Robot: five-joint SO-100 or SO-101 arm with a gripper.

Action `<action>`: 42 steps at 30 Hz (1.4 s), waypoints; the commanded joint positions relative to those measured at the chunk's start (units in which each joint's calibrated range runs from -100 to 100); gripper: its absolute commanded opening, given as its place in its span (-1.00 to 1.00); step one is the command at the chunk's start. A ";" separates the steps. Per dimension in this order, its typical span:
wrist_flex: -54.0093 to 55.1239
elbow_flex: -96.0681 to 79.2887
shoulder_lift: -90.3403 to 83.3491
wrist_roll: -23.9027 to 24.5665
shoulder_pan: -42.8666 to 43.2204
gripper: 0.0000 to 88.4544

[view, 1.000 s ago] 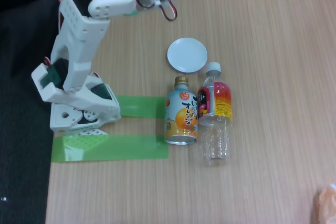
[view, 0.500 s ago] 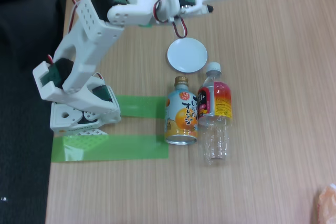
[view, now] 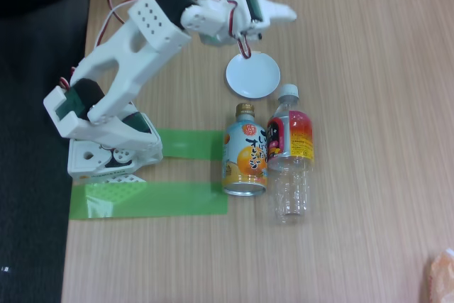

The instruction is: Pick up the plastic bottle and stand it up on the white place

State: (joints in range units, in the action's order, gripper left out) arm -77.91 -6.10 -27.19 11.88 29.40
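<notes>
While gripper hovers above dish, plastic bottle lies well below

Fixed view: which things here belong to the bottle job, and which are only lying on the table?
Job: plastic bottle, lying on its side; white dish; gripper.
Just lying about: orange-drink can, green tape strips, orange thing at the corner.

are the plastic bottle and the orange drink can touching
Cannot tell: in the fixed view the plastic bottle and orange can lie side by side with no plain gap.
</notes>
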 commanded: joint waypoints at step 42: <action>21.34 -31.16 0.18 -0.05 -6.66 -0.42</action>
State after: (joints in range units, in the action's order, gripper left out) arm -58.03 -36.92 -26.77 11.88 21.26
